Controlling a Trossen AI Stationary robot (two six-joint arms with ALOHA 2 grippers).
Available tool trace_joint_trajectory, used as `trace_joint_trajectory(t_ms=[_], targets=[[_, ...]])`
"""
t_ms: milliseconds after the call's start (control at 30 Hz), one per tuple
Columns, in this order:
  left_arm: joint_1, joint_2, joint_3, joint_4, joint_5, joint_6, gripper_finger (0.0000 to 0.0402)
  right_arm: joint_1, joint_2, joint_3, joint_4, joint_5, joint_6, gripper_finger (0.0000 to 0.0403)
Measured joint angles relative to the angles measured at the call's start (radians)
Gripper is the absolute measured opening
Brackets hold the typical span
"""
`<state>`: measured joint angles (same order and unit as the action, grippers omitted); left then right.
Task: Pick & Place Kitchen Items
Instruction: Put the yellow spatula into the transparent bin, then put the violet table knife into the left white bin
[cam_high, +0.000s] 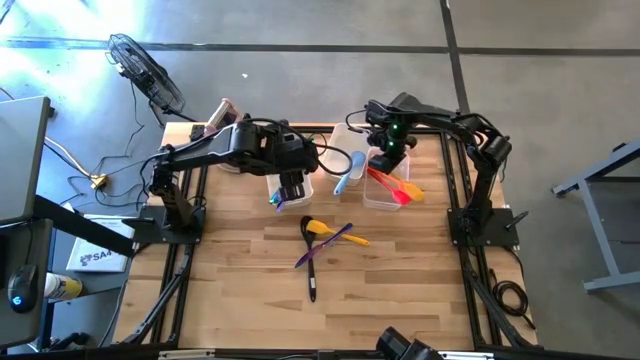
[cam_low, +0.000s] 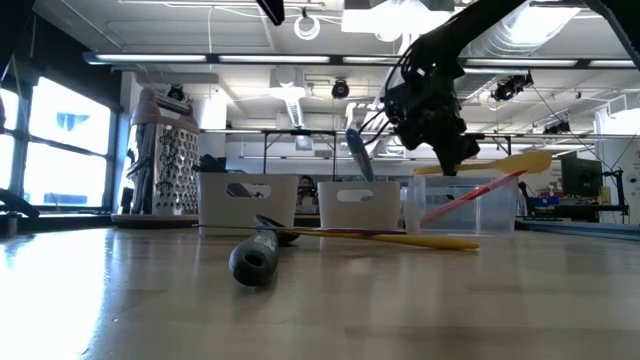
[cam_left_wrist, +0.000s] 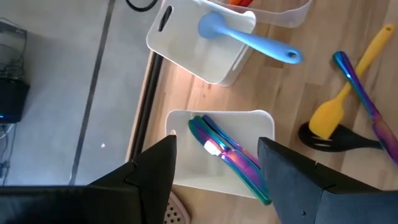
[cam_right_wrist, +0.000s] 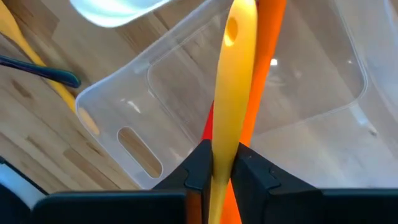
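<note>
Above the clear tub (cam_high: 383, 190), the right gripper (cam_right_wrist: 225, 168) clamps a yellow utensil (cam_right_wrist: 231, 93); the left gripper (cam_left_wrist: 217, 168) is partly open.

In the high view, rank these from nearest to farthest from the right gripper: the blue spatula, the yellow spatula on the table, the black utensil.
From the right gripper:
1. Blue spatula, in the middle tub, toward the left arm.
2. Yellow spatula, on the table's middle.
3. Black utensil, farthest, toward the table's front.

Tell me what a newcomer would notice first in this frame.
The right gripper, above the clear tub at the table's back right, pinches a yellow utensil beside red and orange ones. The left gripper hangs open over a tub of iridescent cutlery. Three utensils lie crossed mid-table.
</note>
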<state>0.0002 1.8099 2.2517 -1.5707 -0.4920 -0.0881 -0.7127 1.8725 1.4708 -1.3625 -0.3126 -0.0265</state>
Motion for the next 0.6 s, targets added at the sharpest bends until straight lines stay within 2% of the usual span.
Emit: trace_joint_trajectory(t_ms=[167, 433, 600], targets=[[0.000, 0.000, 0.000, 0.000, 0.008, -0.004, 0.0219, 0.000, 0.000, 0.000, -0.008, 0.000, 0.005, 0.0082], [0.000, 0.000, 0.000, 0.000, 0.006, 0.002, 0.0219, 0.000, 0.000, 0.000, 0.040, 0.000, 0.005, 0.0176], [0.000, 0.000, 0.000, 0.000, 0.006, 0.003, 0.0219, 0.000, 0.000, 0.000, 0.068, -0.004, 0.002, 0.0206]])
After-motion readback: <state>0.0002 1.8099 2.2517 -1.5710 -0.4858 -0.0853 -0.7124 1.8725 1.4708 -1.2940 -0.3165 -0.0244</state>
